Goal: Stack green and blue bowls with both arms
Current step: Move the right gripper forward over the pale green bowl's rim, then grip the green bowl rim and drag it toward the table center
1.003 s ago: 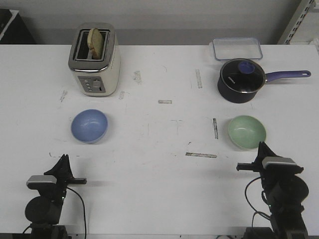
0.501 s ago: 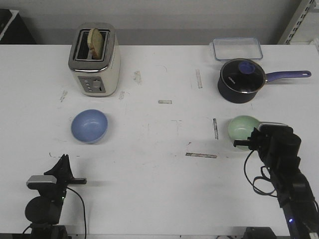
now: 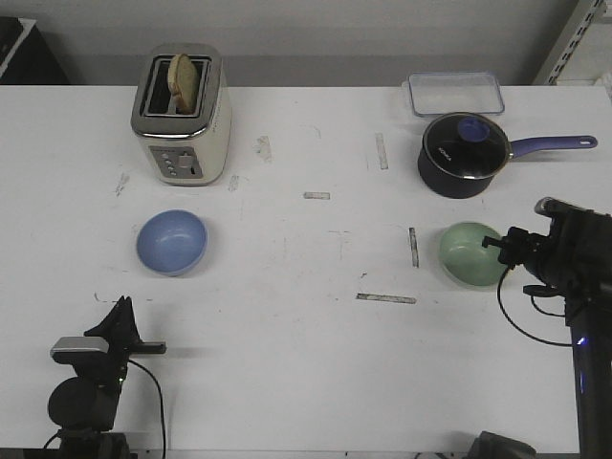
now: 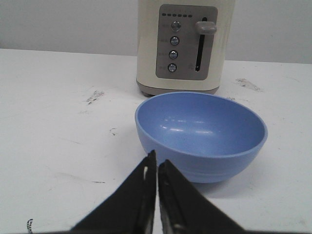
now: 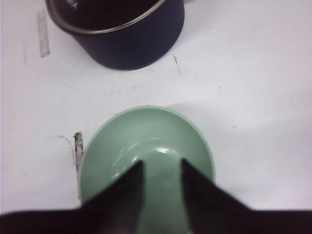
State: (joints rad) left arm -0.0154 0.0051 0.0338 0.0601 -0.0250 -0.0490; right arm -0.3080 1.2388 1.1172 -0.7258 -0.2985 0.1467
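Evidently light, rigid and smooth-walled, each bowl is best pinched at its thin rim. Right of the toaster (image 3: pixel 182 115), the green bowl (image 3: pixel 472 252) sits under the right gripper (image 5: pixel 162 171), jaws spread; nearer the toaster, the blue bowl (image 4: pixel 201 134) faces the left gripper (image 4: pixel 157 163), jaws pressed together.

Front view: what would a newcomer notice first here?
Probably the black right gripper reaching over the near-right rim of the pale mint green bowl, fingers open. Next, the periwinkle blue bowl sitting alone on the left, in front of the cream toaster holding a bread slice, with the left gripper shut, short of it.
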